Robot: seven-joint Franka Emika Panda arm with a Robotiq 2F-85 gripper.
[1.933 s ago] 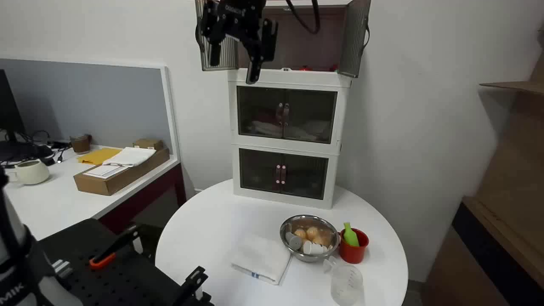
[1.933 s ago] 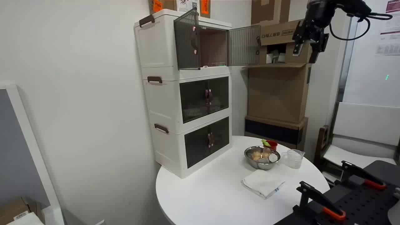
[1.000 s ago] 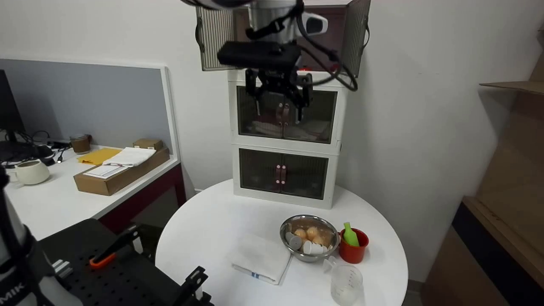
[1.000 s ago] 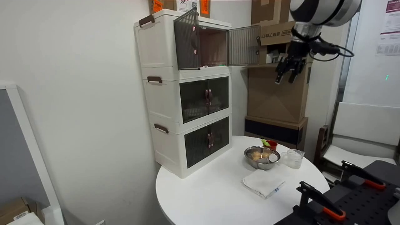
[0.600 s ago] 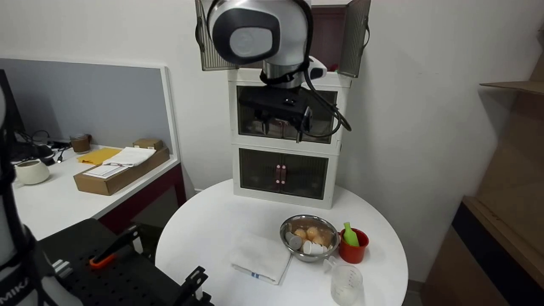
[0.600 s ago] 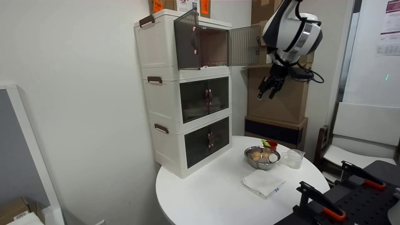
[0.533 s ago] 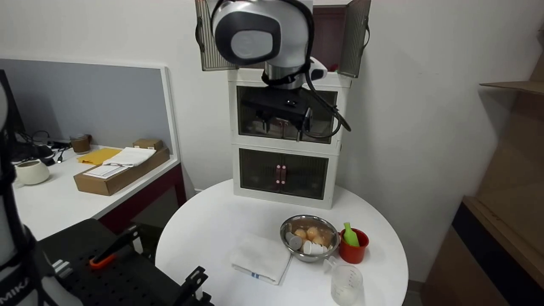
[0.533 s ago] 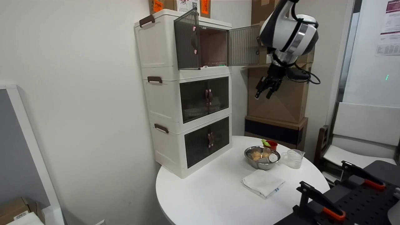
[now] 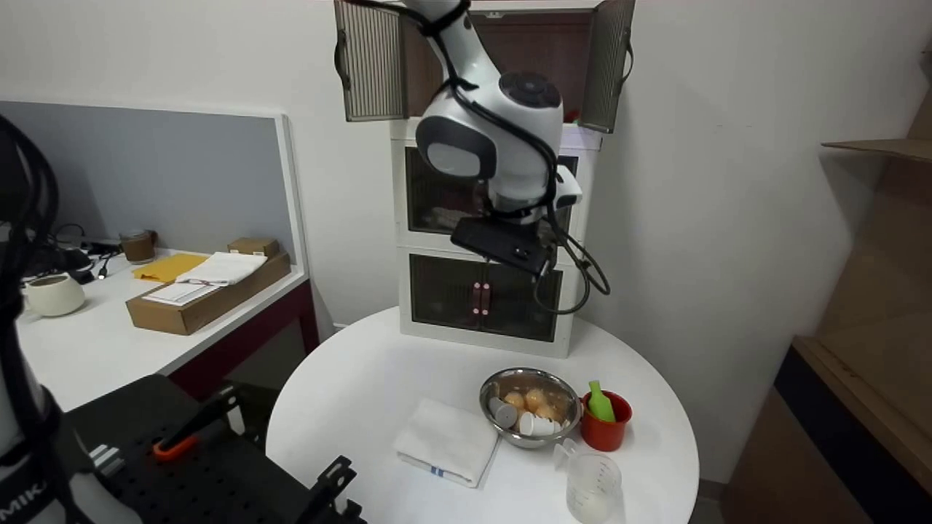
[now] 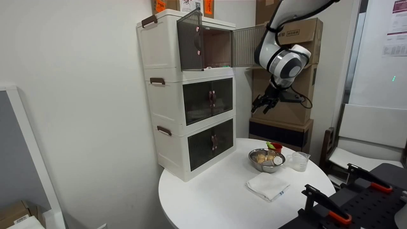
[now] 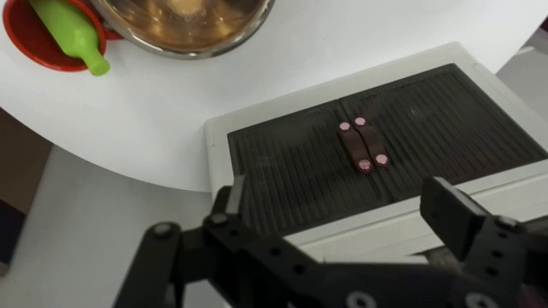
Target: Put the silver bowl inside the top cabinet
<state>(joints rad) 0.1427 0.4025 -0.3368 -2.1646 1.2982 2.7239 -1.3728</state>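
The silver bowl (image 9: 520,439) stands upright on the round white table, holding beige-orange round pieces and grey and white items. It also shows in an exterior view (image 10: 264,169) and, partly cut off, at the top of the wrist view (image 11: 192,55). The top cabinet (image 10: 217,47) is the uppermost box of the white stack, with a brown interior. Its two ribbed doors stand open; the arm partly covers it in an exterior view (image 9: 561,54). My gripper (image 10: 259,110) is open and empty, well above the bowl. In the wrist view, its spread fingers (image 11: 336,184) frame the lower cabinet front.
A red cup (image 9: 603,434) with a green utensil touches or nearly touches the bowl. A clear measuring cup (image 9: 595,489) and a folded white towel (image 9: 444,440) lie close by. Closed lower cabinets (image 10: 211,144) stand behind. Cardboard boxes (image 10: 283,95) and black clamps (image 10: 327,203) flank the table.
The arm has come down from high near the open top cabinet to lower above the table, with the gripper closer to the bowl. The bowl and cabinet doors have not moved.
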